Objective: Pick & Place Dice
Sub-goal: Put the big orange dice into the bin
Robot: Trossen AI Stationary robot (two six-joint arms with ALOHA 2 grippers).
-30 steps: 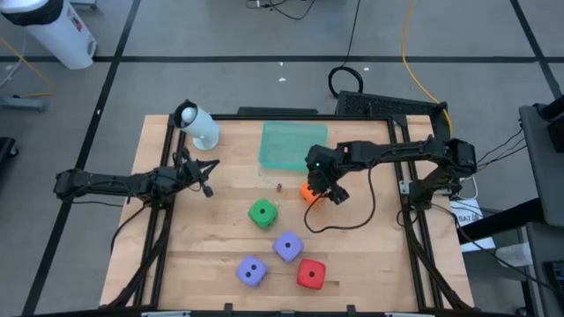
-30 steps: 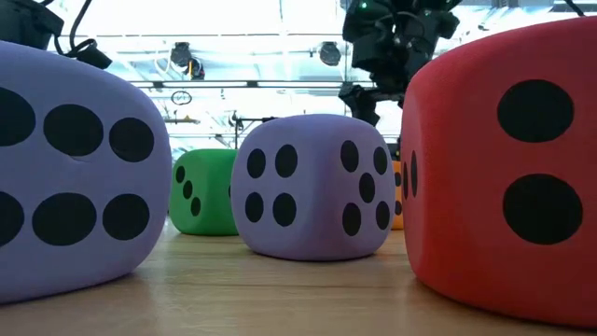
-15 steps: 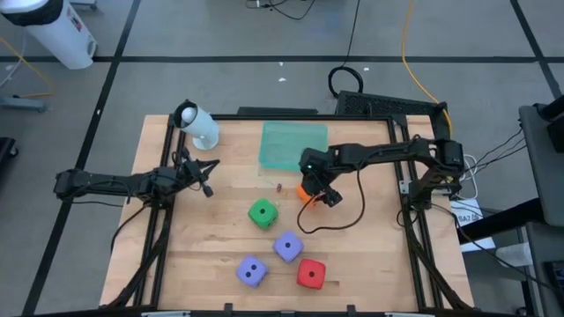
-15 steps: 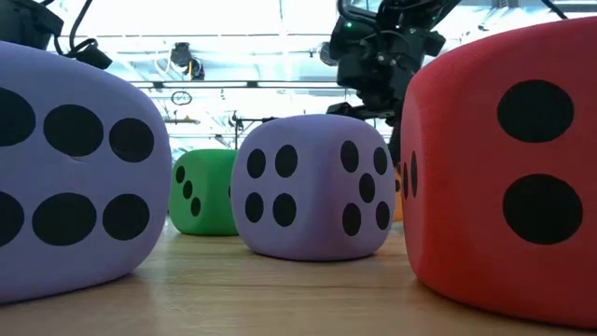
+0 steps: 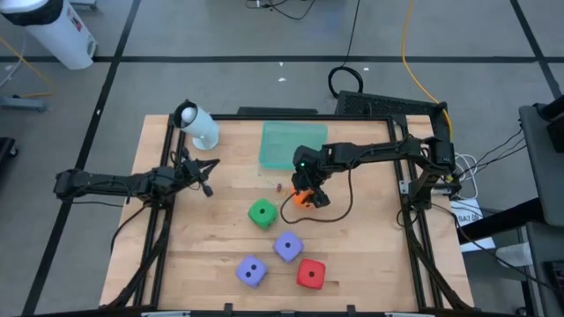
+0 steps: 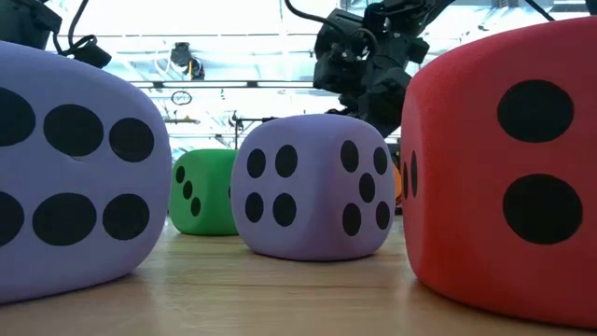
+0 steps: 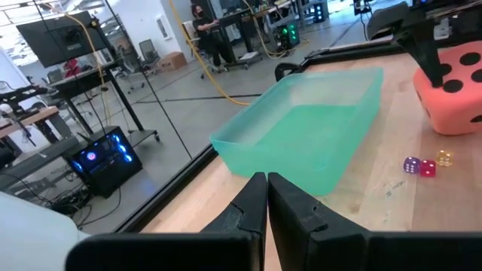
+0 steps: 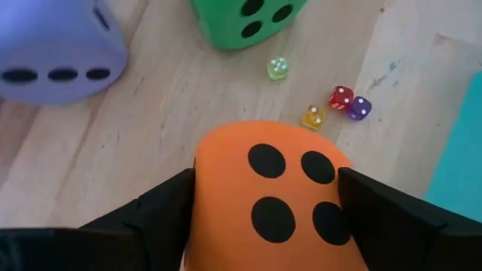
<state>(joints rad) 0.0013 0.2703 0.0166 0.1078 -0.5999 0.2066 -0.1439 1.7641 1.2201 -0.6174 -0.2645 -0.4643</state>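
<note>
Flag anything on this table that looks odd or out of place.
Four tiny hard dice lie loose on the wood between the green tray and the green die, beside the big foam ones. They look stray there. The right gripper holds the orange die; nothing looks spilled or damaged.

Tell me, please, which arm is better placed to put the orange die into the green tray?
The right. Its gripper already clamps the orange die beside the green tray; the left gripper, fingers shut, waits empty at the table's left side.
</note>
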